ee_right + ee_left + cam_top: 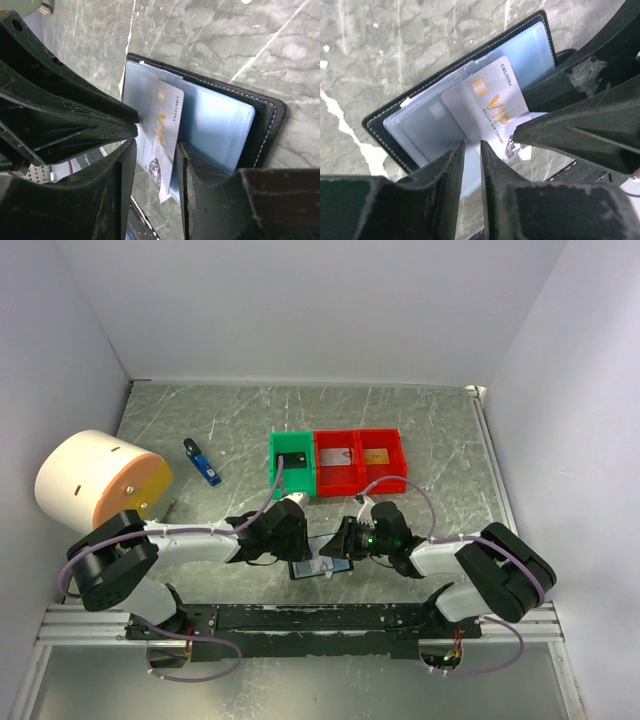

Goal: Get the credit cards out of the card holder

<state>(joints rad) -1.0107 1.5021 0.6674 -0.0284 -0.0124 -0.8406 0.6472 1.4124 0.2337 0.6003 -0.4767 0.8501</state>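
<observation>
**Working at the card holder so the VIP card can slide out**

My left end effector [471, 150] is slightly open over the near edge of the open card holder [420, 127]. It is opening above the clear sleeves. My right end effector [156, 150] stands part open astride the silver VIP card [490, 102], which juts from its sleeve. I cannot tell whether it grips the card. Beyond the card holder, the green bin [292, 437] holds a black card [297, 457]. The middle red bin [338, 436] holds a grey card [341, 455], and the end red bin [382, 434] a gold card [377, 456].

one card holder [427, 131], one green bin [275, 465], two red bins [338, 486]
</observation>
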